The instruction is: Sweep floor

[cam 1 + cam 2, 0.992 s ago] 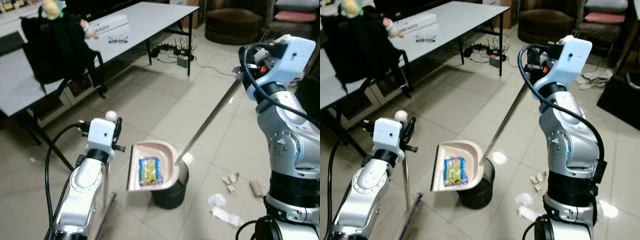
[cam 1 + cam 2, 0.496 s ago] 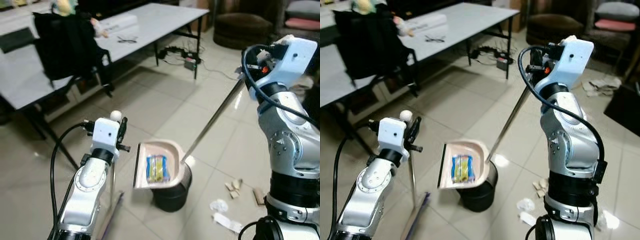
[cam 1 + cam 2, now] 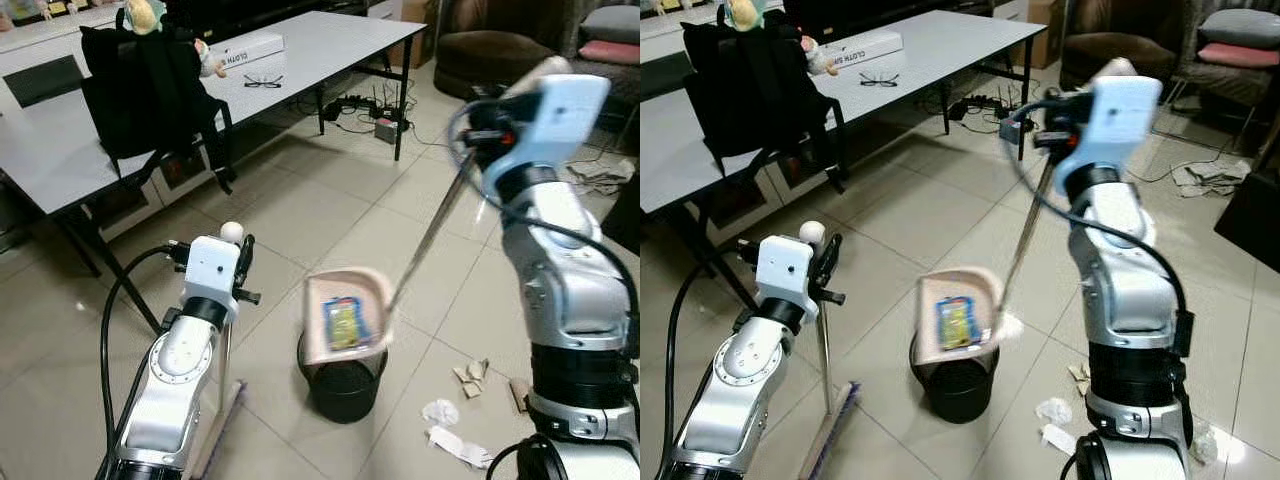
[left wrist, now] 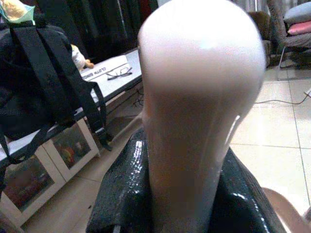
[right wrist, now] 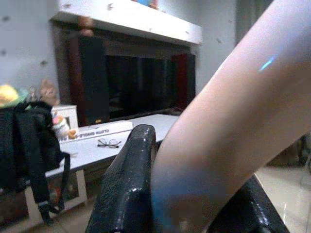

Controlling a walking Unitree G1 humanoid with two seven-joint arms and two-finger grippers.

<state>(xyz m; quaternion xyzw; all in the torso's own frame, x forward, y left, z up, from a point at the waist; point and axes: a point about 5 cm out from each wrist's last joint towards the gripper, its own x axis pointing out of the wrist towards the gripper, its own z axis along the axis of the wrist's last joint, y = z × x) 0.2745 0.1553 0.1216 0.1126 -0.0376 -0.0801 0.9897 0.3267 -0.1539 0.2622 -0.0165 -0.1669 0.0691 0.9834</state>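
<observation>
My right gripper (image 3: 472, 143) is shut on the top of a long metal handle (image 3: 428, 232) that slopes down to a pink dustpan (image 3: 368, 292). The pan is tipped steeply over a black bin (image 3: 345, 386), and a yellow and blue wrapper (image 3: 345, 322) lies inside it. On my left, the left gripper (image 3: 236, 265) is shut on the broom handle (image 3: 224, 352), just under its white knob (image 4: 201, 87). The broom head (image 3: 830, 440) rests on the tiles beside the bin. In the right wrist view a black finger (image 5: 127, 184) presses against the pink grip (image 5: 228, 131).
White paper scraps (image 3: 455, 445) and cardboard bits (image 3: 468, 375) lie on the tiles right of the bin. A grey table (image 3: 330, 40) at the left carries a black backpack (image 3: 150, 90), a box and glasses; cables lie under it. A brown armchair (image 3: 490, 55) stands behind.
The right arm has swung its handle, bringing the dustpan to the right over the bin and tipping it only a little. The wrapper is still in the pan. The left arm holds still.
</observation>
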